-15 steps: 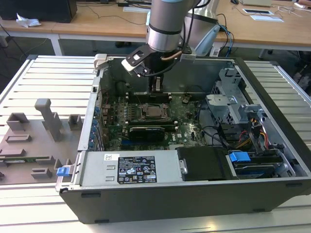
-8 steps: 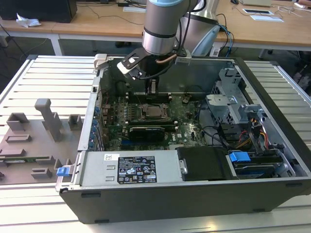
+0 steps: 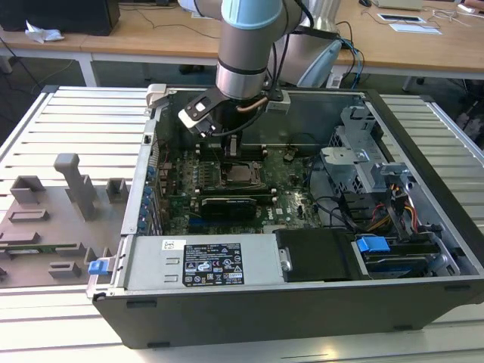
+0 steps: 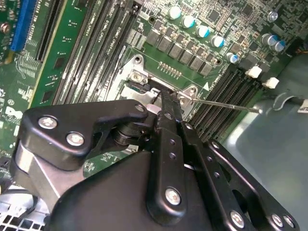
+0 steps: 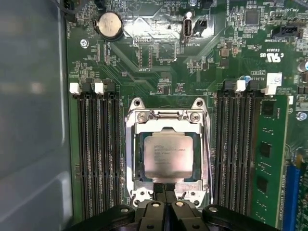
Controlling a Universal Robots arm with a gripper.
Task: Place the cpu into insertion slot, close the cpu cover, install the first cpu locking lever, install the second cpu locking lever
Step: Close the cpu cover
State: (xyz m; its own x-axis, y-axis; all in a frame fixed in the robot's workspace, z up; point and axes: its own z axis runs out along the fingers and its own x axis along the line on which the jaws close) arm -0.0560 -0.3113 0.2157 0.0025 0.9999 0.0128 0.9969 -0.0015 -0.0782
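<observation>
The cpu (image 5: 167, 155), a pale square chip, lies flat in the insertion slot on the green motherboard, and in the exterior view the cpu (image 3: 240, 175) sits just below the arm. The cpu cover (image 5: 136, 159), a silver frame, lies down around it. My gripper (image 5: 165, 188) is shut, its black fingertips together at the cover's edge tab. In the second wrist view the gripper (image 4: 166, 103) tip rests at the socket's edge. A thin wire locking lever (image 4: 226, 105) sticks out from the socket, away from the board. In the exterior view the gripper (image 3: 233, 149) hangs over the socket's far edge.
Black memory slots (image 5: 96, 154) flank the socket on both sides. A coin battery (image 5: 109, 24) lies beyond it. The grey power supply box (image 3: 200, 265), the drive cage (image 3: 363, 162) and the case walls (image 3: 144, 189) ring the board. Grey fixtures (image 3: 72, 181) stand outside the case on the exterior view's left.
</observation>
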